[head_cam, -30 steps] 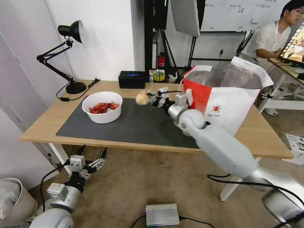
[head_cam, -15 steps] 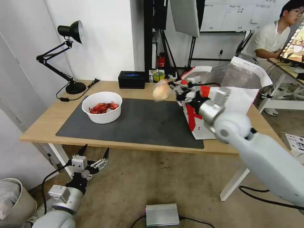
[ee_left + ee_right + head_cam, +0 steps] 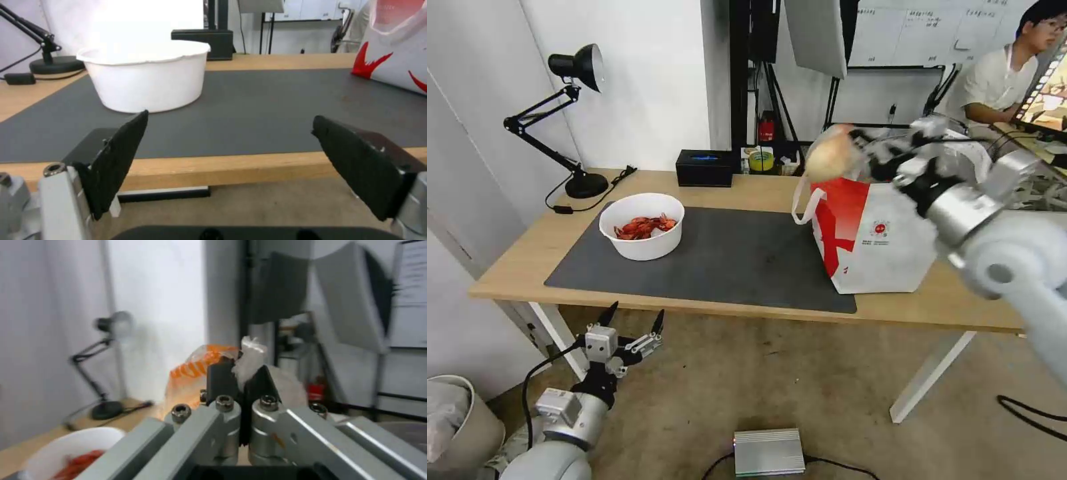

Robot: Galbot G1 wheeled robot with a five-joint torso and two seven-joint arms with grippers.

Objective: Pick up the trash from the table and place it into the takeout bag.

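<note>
My right gripper (image 3: 868,148) is raised in the air, shut on the twisted top of a small clear bag of tan food (image 3: 830,157). The bag hangs just above the left top edge of the red-and-white takeout bag (image 3: 875,235), which stands on the right of the table (image 3: 520,261). The right wrist view shows the fingers (image 3: 219,380) pinching the plastic of the food bag (image 3: 192,377). A white bowl of red crayfish shells (image 3: 642,225) sits on the dark mat (image 3: 727,261). My left gripper (image 3: 631,324) is held open in front of and a little higher than the table's front edge, facing the bowl (image 3: 144,79).
A black desk lamp (image 3: 575,100) and a black tissue box (image 3: 706,167) stand along the table's back edge. A white bin (image 3: 457,427) is on the floor at the left and a metal box (image 3: 768,452) on the floor in front. A person sits at the far right.
My right gripper has swung up and to the right with the food bag, from over the mat to above the takeout bag's left rim. The left arm has barely moved.
</note>
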